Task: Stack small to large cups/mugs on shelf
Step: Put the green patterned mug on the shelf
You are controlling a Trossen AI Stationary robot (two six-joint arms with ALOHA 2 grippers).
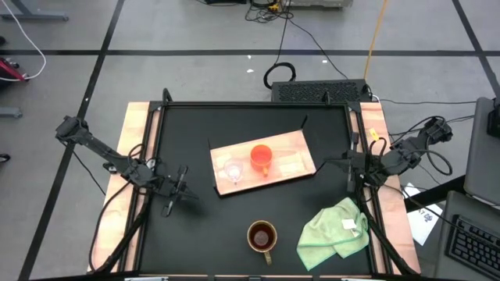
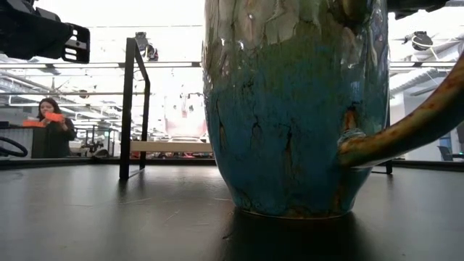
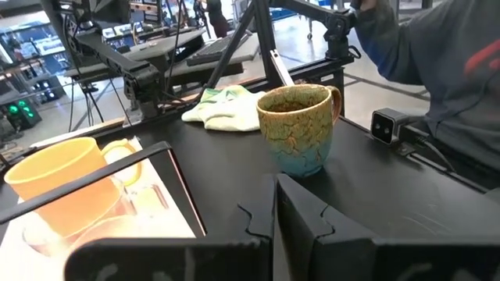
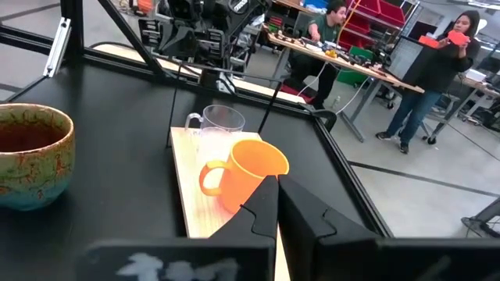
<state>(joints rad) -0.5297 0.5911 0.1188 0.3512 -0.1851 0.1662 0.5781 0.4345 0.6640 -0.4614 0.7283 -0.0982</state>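
Two cups, glass (image 1: 232, 171) and orange (image 1: 261, 157), stand on the board (image 1: 291, 147); the mug (image 1: 262, 236) stands off it. Left gripper (image 1: 178, 193) and right gripper (image 1: 348, 176): closed and empty. Nesting risk: tipping the glass.

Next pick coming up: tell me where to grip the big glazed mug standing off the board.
Probably pinch the rim wall of the brown-and-blue glazed ceramic mug from above, on the side away from its handle. It stands upright and open-topped on the black tabletop, its handle pointing toward the table's near edge.
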